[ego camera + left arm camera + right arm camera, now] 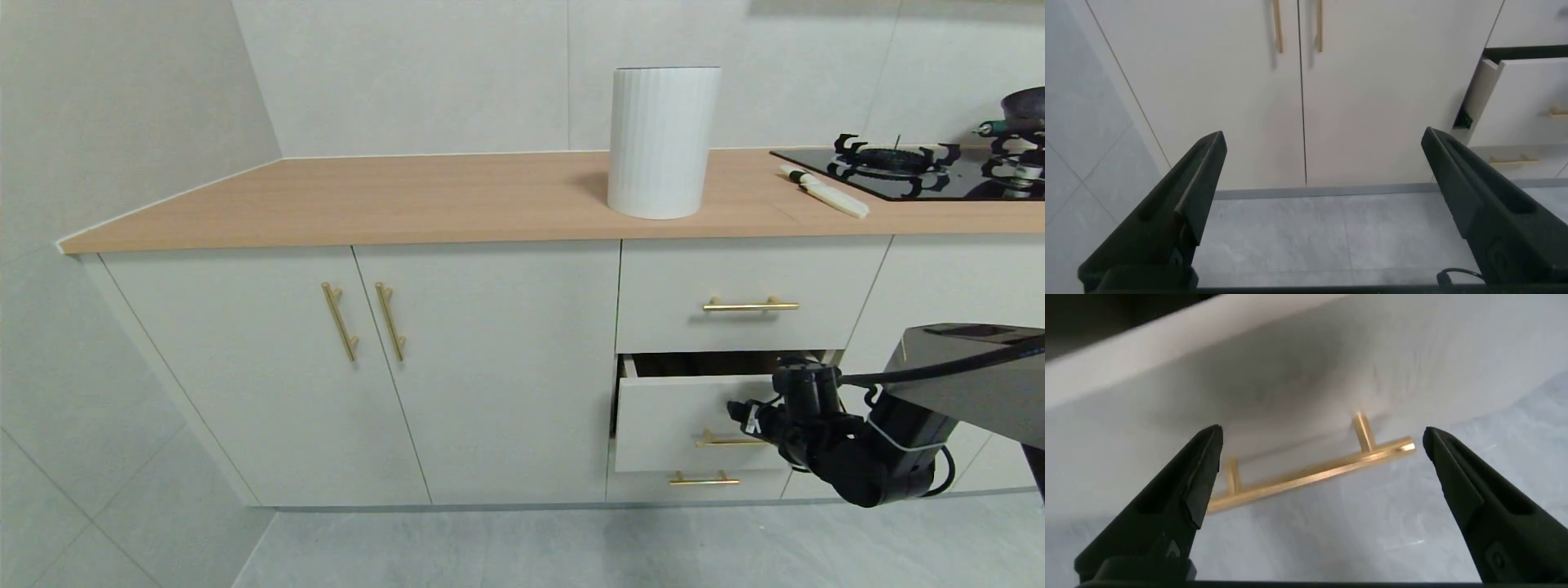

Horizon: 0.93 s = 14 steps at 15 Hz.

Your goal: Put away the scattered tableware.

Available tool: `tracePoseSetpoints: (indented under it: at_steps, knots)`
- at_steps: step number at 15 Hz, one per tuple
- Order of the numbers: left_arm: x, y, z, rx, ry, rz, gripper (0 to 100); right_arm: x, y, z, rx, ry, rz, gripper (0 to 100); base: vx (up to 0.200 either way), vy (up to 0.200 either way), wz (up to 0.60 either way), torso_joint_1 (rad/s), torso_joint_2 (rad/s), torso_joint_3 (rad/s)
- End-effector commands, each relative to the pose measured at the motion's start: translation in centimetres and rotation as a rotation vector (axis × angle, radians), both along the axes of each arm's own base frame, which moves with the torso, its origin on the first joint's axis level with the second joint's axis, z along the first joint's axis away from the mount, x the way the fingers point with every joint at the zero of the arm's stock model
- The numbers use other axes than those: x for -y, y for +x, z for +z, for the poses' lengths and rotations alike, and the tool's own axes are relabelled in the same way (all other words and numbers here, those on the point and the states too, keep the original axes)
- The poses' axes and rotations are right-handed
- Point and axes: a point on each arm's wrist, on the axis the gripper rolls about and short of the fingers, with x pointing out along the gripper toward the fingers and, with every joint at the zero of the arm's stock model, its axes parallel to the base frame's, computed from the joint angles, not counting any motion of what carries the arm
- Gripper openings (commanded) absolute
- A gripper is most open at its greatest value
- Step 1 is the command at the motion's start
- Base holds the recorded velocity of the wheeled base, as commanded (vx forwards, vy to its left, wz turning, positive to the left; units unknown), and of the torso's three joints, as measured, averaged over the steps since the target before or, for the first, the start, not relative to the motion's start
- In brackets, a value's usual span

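The right tool, spread wide, faces the handle of the partly open drawer under the table. The left tool is spread too. What looks like pale cutlery lies toward the table's right end, just beside the hob.

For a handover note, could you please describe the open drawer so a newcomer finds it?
Below the wooden counter, right of the double doors, three drawers are stacked. It is the middle drawer, the only one pulled out.
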Motion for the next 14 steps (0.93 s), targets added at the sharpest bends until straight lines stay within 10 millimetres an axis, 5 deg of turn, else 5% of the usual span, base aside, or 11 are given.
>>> tracePoseSetpoints:
  at_steps: [1, 14]
  knots:
    - [0.0, 0.0, 0.0, -0.001, 0.0, -0.001, 100, -0.1, 0.8, -0.5, 0.015, 0.018, -0.02, 100, 0.0, 0.0, 0.0, 0.0, 0.0, 0.0]
    - [0.0, 0.0, 0.0, -0.001, 0.0, 0.001, 100, 3.3, 7.1, -2.1, 0.187, 0.088, -0.27, 100, 0.0, 0.0, 0.0, 0.0, 0.0, 0.0]
